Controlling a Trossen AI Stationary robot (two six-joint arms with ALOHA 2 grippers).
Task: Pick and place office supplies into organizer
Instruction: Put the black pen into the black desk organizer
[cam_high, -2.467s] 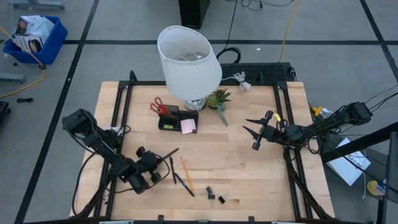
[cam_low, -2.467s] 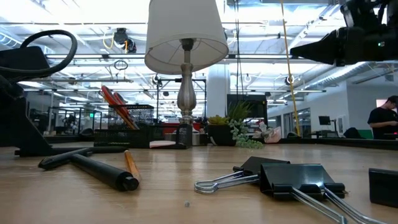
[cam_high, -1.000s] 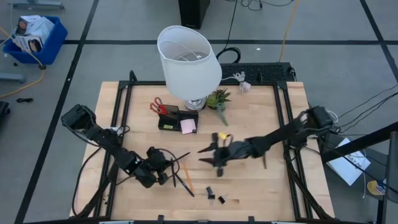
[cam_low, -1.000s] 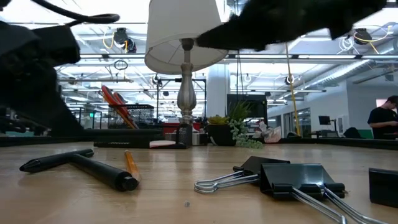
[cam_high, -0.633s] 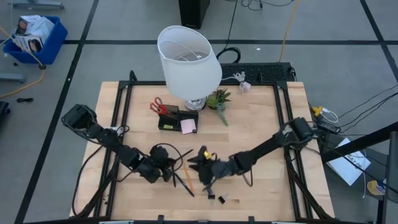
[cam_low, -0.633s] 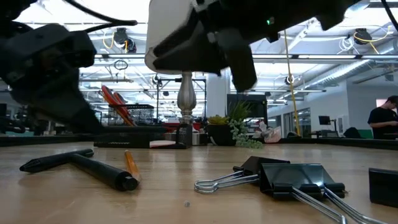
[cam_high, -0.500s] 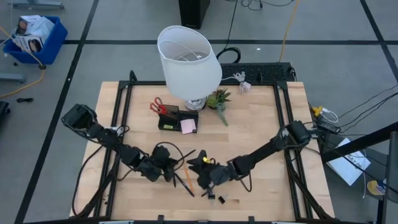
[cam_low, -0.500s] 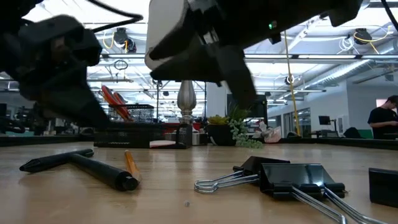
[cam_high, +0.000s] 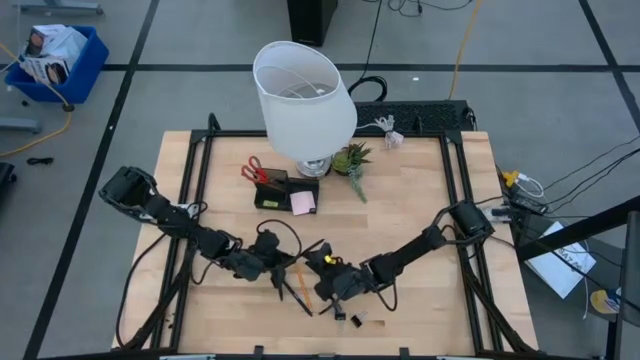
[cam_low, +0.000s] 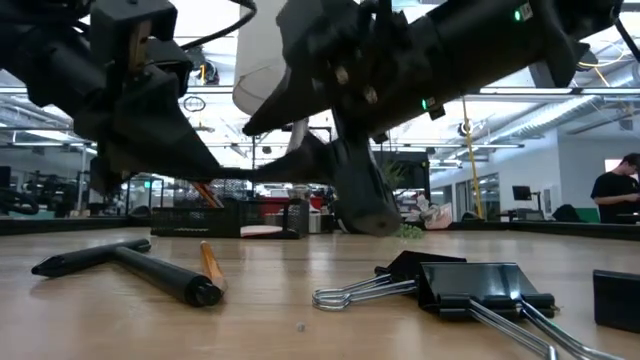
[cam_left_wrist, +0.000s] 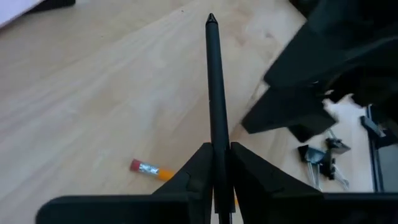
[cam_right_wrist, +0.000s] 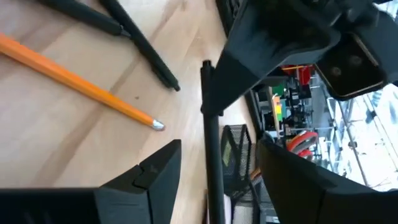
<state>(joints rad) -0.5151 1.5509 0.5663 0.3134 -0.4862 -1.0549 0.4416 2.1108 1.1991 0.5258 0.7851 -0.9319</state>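
Red-handled scissors (cam_high: 252, 168) upright in organizer (cam_high: 272, 190); left pincer (cam_high: 285, 265) clenched on black pen (cam_left_wrist: 216, 99); right pincer (cam_high: 318, 262) released.

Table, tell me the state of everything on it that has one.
Left gripper, shut on pen.
Right gripper, open, at that pen.
Pen, held off the table.
Pencil, lying flat.
Scissors, upright in organizer.
Clips, lying on table.
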